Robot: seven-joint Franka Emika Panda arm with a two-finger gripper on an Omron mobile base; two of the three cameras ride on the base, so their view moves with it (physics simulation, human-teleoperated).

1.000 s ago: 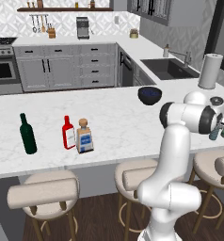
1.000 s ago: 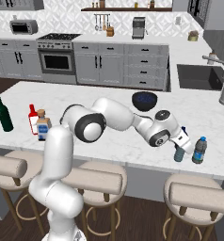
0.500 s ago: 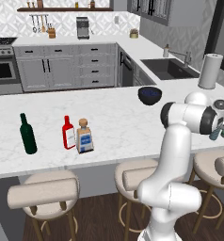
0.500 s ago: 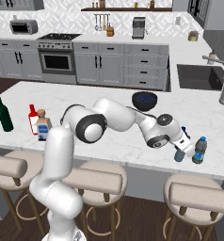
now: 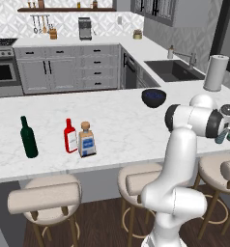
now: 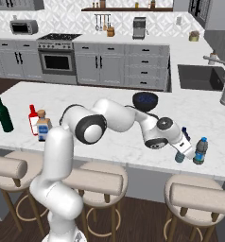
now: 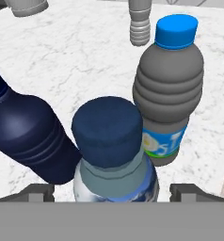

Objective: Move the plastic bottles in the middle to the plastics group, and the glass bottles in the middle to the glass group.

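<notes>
In the hand view the slim pale blue-grey plastic bottle [image 7: 111, 141] with a dark blue cap stands upright between my gripper's [image 7: 114, 193] fingers, which are spread wide of it, open. The squat dark navy plastic bottle [image 7: 24, 136] is just left of it. Close on the right stands the plastics group bottle [image 7: 170, 89], blue-capped with a pale label band. From the right base the gripper [image 6: 183, 150] hangs over the slim bottle [image 6: 179, 157] beside the plastics group bottle [image 6: 200, 151]. Far left, the amber glass bottle [image 5: 86, 140] stands against the glass group: red bottle [image 5: 70, 136] and green wine bottle [image 5: 28, 137].
A dark bowl [image 5: 153, 97] sits mid-counter behind the arm. A paper towel roll [image 5: 213, 72] stands by the sink [image 5: 175, 70]. The three plastic bottles are near the counter's front edge, with stools [image 6: 199, 196] below.
The gripper has sunk slightly toward the counter next to the blue-capped bottle. Its fingers are still spread apart, now either side of the slim bottle.
</notes>
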